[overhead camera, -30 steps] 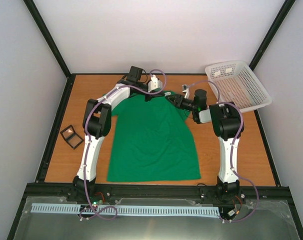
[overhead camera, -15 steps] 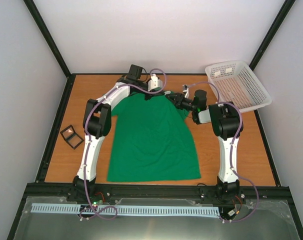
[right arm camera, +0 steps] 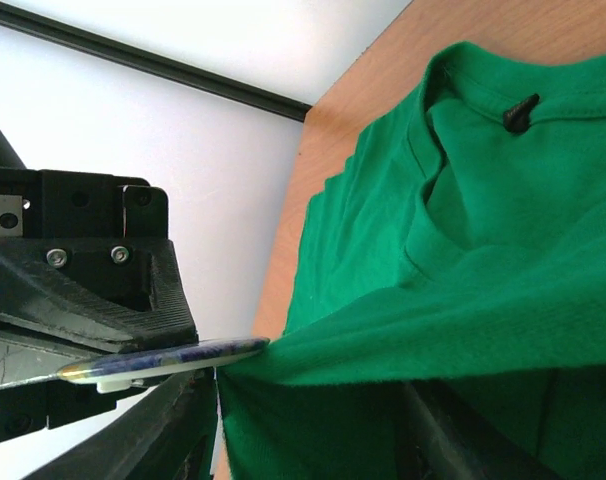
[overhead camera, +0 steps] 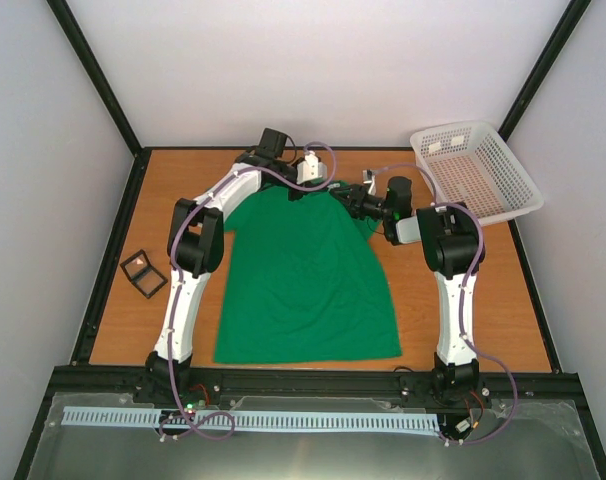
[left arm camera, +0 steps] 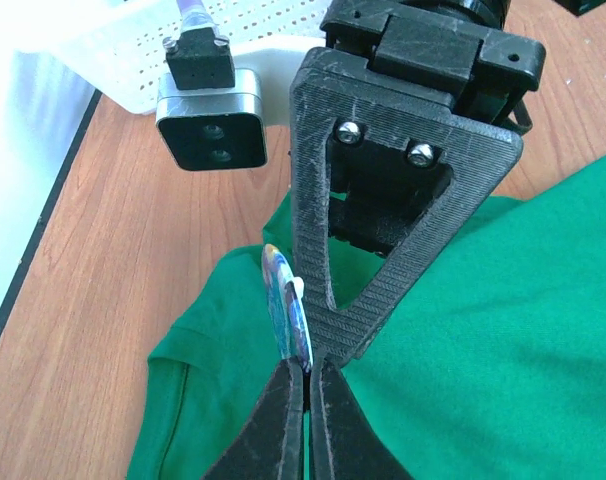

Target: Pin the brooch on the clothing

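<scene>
left tool (left arm camera: 303, 385): pinched tight on the round brooch (left arm camera: 286, 300) | right tool (right arm camera: 311, 412): part open by a fold of the green T-shirt (right arm camera: 483, 230) | brooch: edge touches fold

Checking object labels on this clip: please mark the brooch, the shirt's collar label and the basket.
brooch (left arm camera: 286, 305): left wrist view, on its bluish face, seen nearly edge-on.
collar label (right arm camera: 520, 112): right wrist view, on the middle of the dark tag.
basket (overhead camera: 505, 172): top view, on its mesh side wall.
</scene>
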### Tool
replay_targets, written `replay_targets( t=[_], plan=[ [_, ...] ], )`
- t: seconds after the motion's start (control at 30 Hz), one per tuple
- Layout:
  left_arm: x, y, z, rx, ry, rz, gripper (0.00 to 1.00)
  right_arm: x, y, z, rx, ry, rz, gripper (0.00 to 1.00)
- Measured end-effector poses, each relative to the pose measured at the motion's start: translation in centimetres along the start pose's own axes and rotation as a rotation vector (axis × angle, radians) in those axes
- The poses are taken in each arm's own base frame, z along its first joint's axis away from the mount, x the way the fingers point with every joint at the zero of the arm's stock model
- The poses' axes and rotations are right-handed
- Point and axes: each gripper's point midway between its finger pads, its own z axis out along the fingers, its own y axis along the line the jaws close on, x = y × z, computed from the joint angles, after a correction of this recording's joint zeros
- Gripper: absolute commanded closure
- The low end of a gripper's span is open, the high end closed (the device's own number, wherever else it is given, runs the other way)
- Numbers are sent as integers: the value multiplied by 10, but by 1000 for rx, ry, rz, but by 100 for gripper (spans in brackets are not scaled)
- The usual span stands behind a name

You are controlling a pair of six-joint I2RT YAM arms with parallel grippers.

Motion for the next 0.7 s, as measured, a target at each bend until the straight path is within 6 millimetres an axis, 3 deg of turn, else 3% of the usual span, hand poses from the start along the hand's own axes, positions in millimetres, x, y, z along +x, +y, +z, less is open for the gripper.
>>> replay_targets(
  t=[0.7],
  plan=[
    [12, -1, 9, -26, 75, 56, 99, 2, -12, 0, 46, 55, 155, 51]
  ],
)
